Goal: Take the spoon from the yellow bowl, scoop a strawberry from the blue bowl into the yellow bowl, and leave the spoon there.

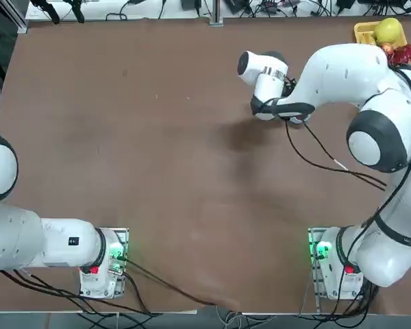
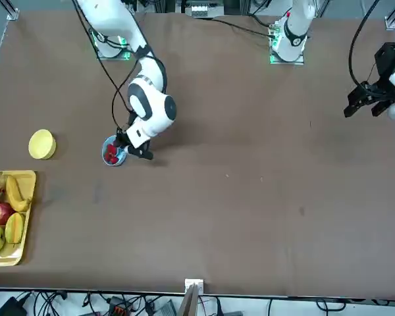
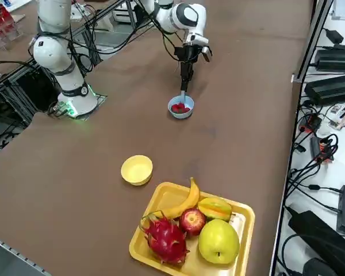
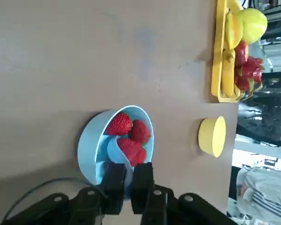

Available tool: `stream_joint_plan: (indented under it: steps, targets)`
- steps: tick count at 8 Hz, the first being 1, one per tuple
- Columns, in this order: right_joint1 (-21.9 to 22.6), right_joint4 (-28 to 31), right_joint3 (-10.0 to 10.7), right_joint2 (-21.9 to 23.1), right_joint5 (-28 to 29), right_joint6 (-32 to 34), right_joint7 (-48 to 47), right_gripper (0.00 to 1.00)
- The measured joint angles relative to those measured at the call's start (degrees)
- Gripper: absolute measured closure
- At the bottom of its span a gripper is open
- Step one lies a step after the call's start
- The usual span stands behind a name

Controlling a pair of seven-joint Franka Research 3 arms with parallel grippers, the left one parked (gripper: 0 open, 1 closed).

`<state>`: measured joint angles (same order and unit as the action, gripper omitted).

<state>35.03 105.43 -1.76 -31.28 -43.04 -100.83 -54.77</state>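
over the blue bowl [image 4: 113, 140] your right gripper [image 4: 128, 180] grips the spoon [image 4: 124, 152] with its scoop down among the strawberries, so carrying one to the empty yellow bowl [image 3: 137, 169] remains.

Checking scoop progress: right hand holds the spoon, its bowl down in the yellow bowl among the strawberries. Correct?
Wrong bowl. The right hand, shut on the spoon, has it down in the blue bowl among the strawberries. The yellow bowl stands apart with nothing in it, as the right wrist and right side views show.
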Motion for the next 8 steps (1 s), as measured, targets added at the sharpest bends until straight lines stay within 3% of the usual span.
stream_joint_plan:
  steps: [3, 8]
  targets:
    - [1.3, -1.7, 0.1, -1.8, -0.5, 2.0, -0.1, 0.89]
    - [4.8, -10.4, 0.2, -8.4, -0.7, 8.4, -0.1, 0.89]
